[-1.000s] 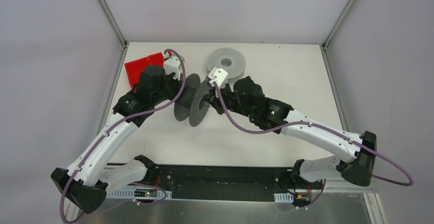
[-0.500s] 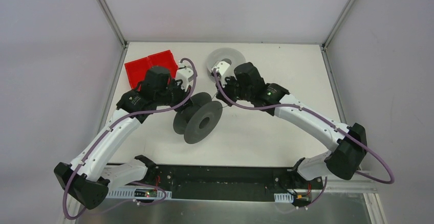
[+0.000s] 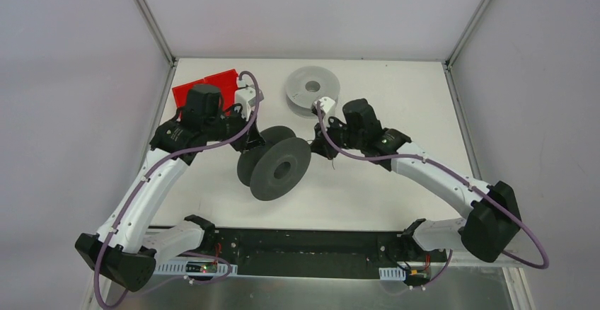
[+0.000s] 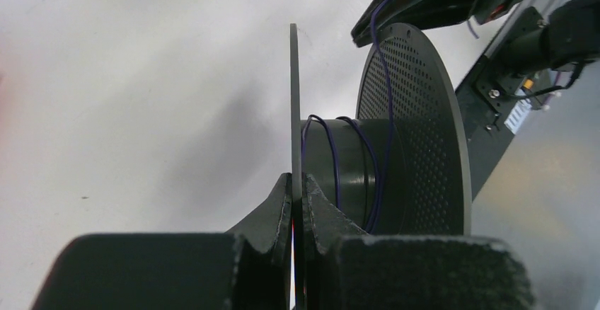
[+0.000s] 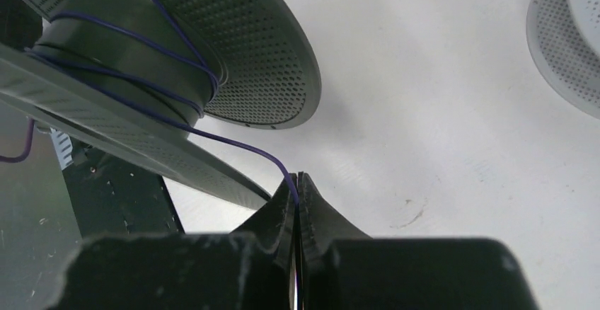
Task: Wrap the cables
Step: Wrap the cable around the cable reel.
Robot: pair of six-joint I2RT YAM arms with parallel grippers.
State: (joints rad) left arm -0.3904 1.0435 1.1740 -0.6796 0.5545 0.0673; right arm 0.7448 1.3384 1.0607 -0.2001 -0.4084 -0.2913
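From above: dark spool (image 3: 274, 166) on edge, middle of surface (image 3: 396, 98); left claw (image 3: 251, 136) at its left, right claw (image 3: 317, 146) just right.
Left wrist: clamped on flange rim (image 4: 293, 98); cable (image 4: 334, 165) wound round core.
Right wrist: pinched together on cable strand leading off spool.

White matte rectangular tabletop (image 3: 410, 98): flat, faint scuffs, soft shadows only. Pale grey plain wall panels at back (image 3: 311, 6), L (image 3: 71, 112) & R (image 3: 538, 98). Slanted aluminium corner posts (image 3: 150, 20) (image 3: 474, 20) meet far corners of tabletop. Black metal base plate (image 3: 304, 243) along near edge; brushed steel sheet (image 3: 318, 292) beyond it, nearest cam. Light even, diffuse, from above
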